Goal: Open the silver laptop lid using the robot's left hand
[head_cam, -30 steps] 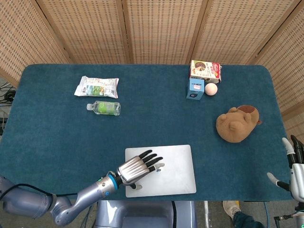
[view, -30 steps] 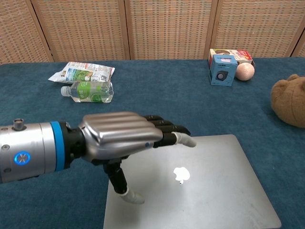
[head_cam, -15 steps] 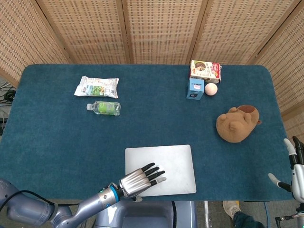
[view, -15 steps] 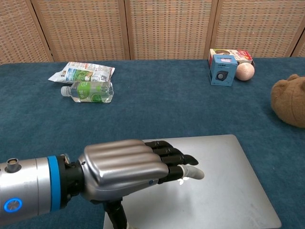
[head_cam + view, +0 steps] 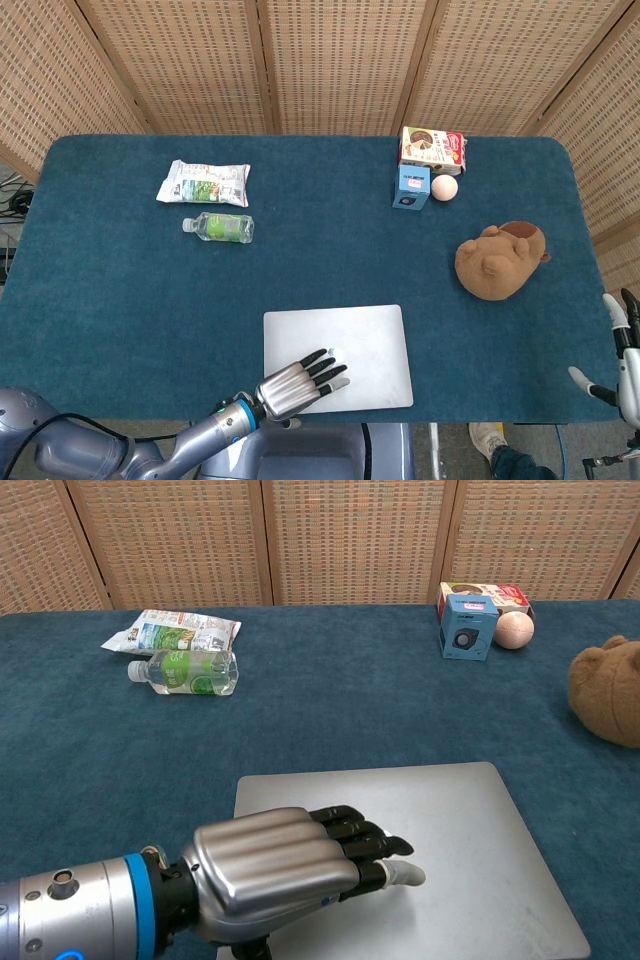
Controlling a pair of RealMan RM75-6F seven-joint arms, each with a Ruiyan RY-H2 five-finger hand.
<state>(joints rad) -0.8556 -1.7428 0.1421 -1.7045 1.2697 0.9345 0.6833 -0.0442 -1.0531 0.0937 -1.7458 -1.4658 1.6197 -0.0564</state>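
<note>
Currently listed: silver laptop (image 5: 340, 355), lid closed flat, at the table's (image 5: 120, 290) 6 o'clock edge. Left hand (image 5: 295, 384) over its near-left corner, fingers (image 5: 365, 842) extended and apart, grasping nothing; contact with the lid cannot be told. Right hand (image 5: 622, 355) at 4 o'clock off the table, fingers spread, empty.

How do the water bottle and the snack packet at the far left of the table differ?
The water bottle is a clear cylinder with a green label, lying on its side; the snack packet is a flat, crinkled, mostly white printed pouch. The bottle lies nearer the robot, the packet just behind it. Both rest on the blue table, away from either hand.
</note>
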